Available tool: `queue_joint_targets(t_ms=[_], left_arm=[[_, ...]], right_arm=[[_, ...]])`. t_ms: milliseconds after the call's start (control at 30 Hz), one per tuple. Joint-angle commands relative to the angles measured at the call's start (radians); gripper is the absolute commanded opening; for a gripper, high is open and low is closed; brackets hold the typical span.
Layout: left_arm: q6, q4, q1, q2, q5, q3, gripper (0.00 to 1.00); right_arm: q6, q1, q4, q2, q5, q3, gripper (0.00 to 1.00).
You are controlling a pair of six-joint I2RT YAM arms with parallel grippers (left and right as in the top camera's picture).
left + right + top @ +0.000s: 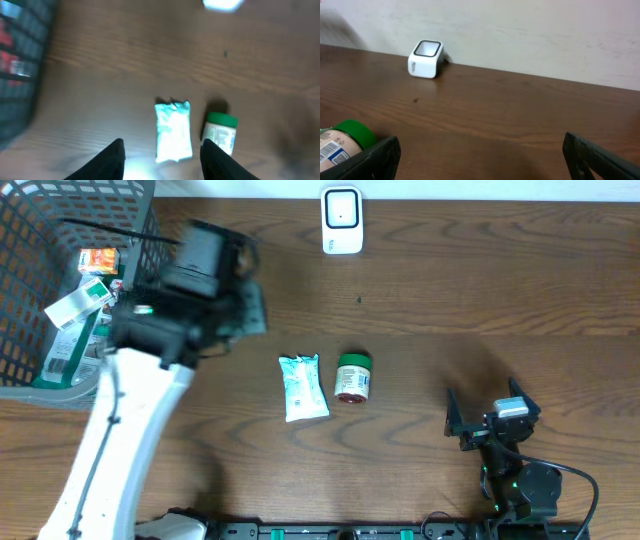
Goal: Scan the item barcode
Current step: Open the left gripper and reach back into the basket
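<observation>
The pouch (304, 387), white and teal, lies flat near the middle of the tabletop (450, 290), its long side running toward the front edge. Just beside it on the right, a jar (353, 376) with a green lid lies on its side, lid toward the back edge and printed label facing up; the two are close, but whether they touch cannot be told.

The grey mesh basket (20, 240) fills the back left corner and holds several packets, among them an orange box (98, 260). The left arm (110, 450) reaches from the front edge up to the basket's right side, its head blurred. The left claw (163, 150) hangs above the tabletop with its jaws partly apart and nothing between them; in the wrist view the pouch sits below, between the two fingers.

The right claw (487, 408) rests near the front right corner, spread wide and empty. The white scanner (341, 220) stands at the back edge, well apart from the pouch.
</observation>
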Motion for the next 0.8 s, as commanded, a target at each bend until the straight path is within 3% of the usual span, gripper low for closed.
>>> queue_joint_targets(t_ms=[0,133,367,500,667,767], left_arm=[[0.043,-0.037,0.113,-0.007,-0.015,0.126,0.52],[0.042,-0.011,0.230,-0.007,-0.025,0.151,0.53],[0.042,0.098,0.405,0.025,-0.212,0.151,0.59],[0.042,0.163,0.504,0.056,-0.218,0.151,0.61],[0.043,0.217,0.612,0.138,-0.218,0.150,0.68],[0.069,0.245,0.663,0.222,-0.218,0.150,0.79]], right_arm=[[0.004,0.003,-0.004,-0.004,0.002,-0.001,0.99],[0.004,0.003,-0.004,-0.004,0.002,-0.001,0.99],[0.004,0.003,-0.004,-0.004,0.002,-0.001,0.99],[0.004,0.003,-0.004,-0.004,0.002,-0.001,0.99],[0.004,0.003,-0.004,-0.004,0.002,-0.001,0.99],[0.004,0.003,-0.004,-0.004,0.002,-0.001,0.99]])
